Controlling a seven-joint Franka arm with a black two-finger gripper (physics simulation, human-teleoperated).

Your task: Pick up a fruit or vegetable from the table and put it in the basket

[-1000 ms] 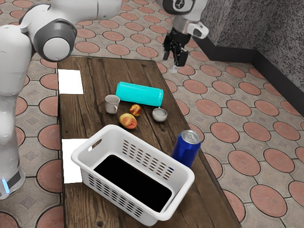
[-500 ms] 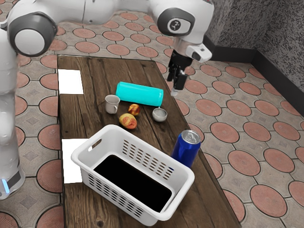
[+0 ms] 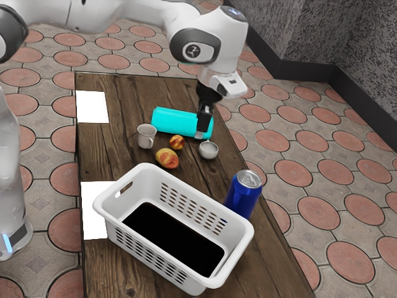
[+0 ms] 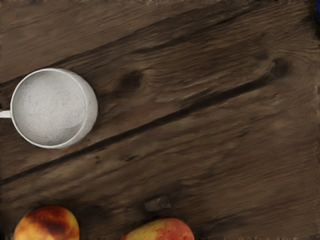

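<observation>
End effector, black (image 3: 200, 132), hung over the worktop of brown, grained planks (image 3: 124, 149), in front of the exterior view's right end of a smooth turquoise cylinder (image 3: 177, 122). Could not tell how far open it stood, nor whether it had hold of anything.

Both fruits lay on the worktop, outside the basket: one round, mottled orange and dark red (image 3: 177, 142); one oval, yellow blushed with red (image 3: 167, 158), nearer the basket. Narrow gap between them.

Basket: white, rectangular, slotted walls (image 3: 146, 186), black bottom. Blue can with silvery top (image 3: 240, 198) upright just beside it. Near the fruits, a pale grey mug (image 3: 146, 136) and a small, rounded, whitish cup (image 3: 208, 149). Wrist view: cup's inside finely speckled; planks knotted, dark-seamed.
</observation>
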